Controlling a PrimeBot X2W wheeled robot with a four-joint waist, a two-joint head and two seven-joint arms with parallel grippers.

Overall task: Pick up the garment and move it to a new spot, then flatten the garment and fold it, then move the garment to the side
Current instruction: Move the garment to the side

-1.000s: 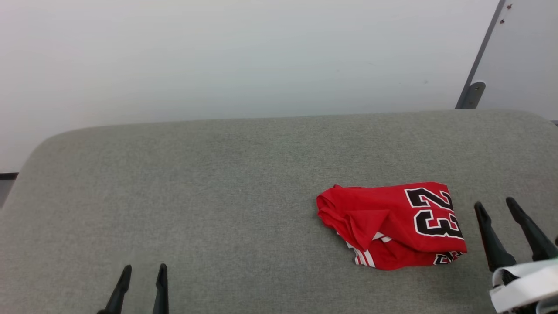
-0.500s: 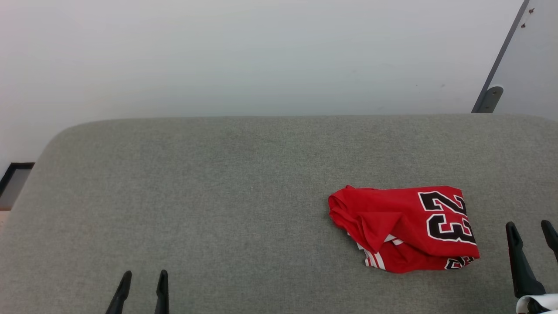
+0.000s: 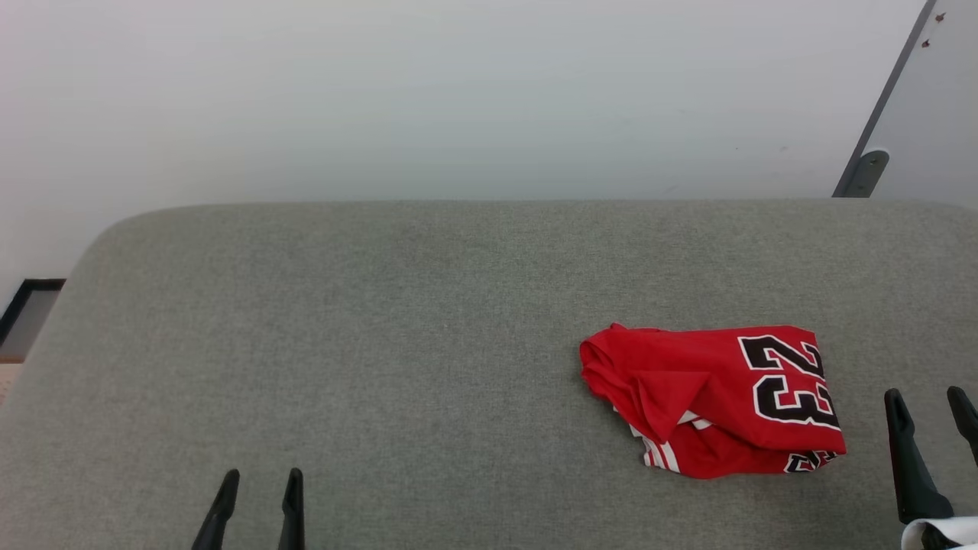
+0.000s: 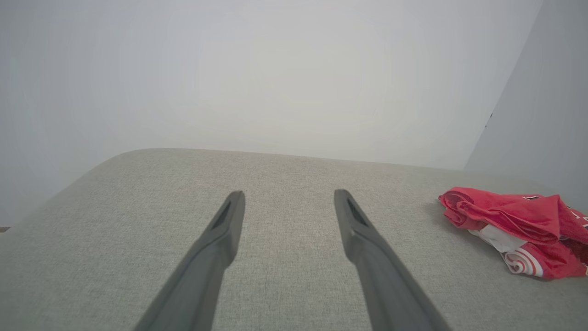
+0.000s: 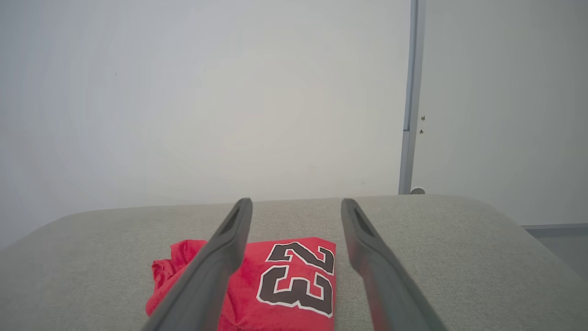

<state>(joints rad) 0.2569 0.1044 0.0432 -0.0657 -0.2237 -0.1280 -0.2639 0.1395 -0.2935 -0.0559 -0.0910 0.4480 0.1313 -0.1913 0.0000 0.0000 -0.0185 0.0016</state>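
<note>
The garment [image 3: 718, 401], a red jersey with a black white-outlined 23 and striped trim, lies folded in a loose bundle on the right part of the grey cushioned surface [image 3: 382, 344]. It also appears at the right edge of the left wrist view, garment [image 4: 514, 225], and low in the right wrist view, garment [image 5: 289, 280]. My right gripper [image 3: 926, 405] stands open just to the right of the bundle, apart from it, with nothing between its fingers [image 5: 229, 239]. Far to the left, near the front edge, my left gripper [image 3: 260, 483] is open and holds nothing; its fingers [image 4: 229, 220] hover over bare fabric.
A pale wall [image 3: 458, 99] rises behind the cushioned surface, whose corners are rounded. A grey panel edge with a bracket [image 3: 867, 168] stands at the back right. A strip of floor [image 3: 23, 313] shows past the left edge.
The head camera has shifted, sliding the whole scene right and down. My right gripper has drawn back toward the lower right, away from the garment. The garment lies as before.
</note>
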